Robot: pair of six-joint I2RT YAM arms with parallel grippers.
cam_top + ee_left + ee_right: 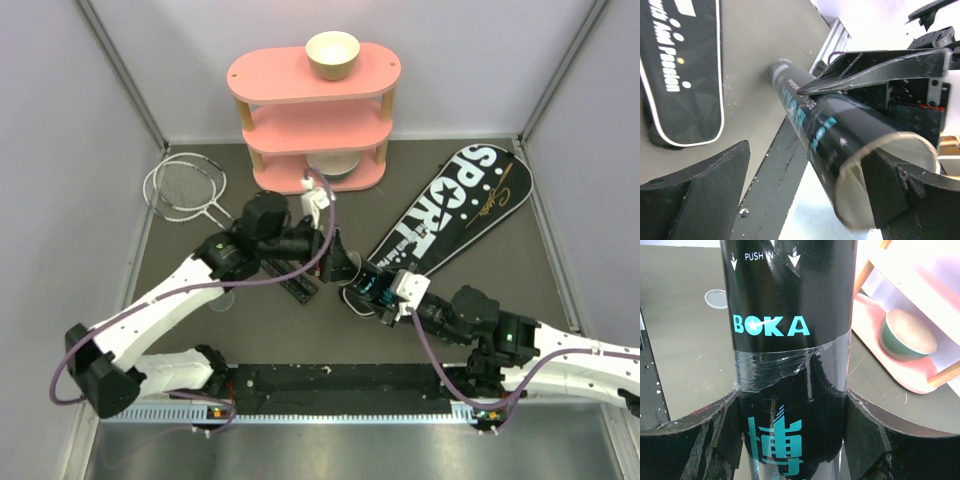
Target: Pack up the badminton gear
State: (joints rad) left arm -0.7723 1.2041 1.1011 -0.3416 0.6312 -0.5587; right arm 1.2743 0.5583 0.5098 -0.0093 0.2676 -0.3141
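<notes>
The black tube (350,268), lettered BOKA, is held off the table at the middle. My right gripper (362,282) is shut on it, a finger on each side of its lower part in the right wrist view (795,405). In the left wrist view the tube (840,135) shows its open pale mouth. My left gripper (807,155) is open, with one finger (900,195) at that mouth and the other wide apart. The black SPORT bag (450,215) lies flat at the right. Two silver rackets (185,185) lie at the back left. No shuttlecock shows.
The pink three-tier shelf (315,110) stands at the back centre, with a cream bowl (332,55) on top and another bowl (907,335) on its lowest tier. A small clear round lid (716,298) lies on the table. Grey walls close in both sides.
</notes>
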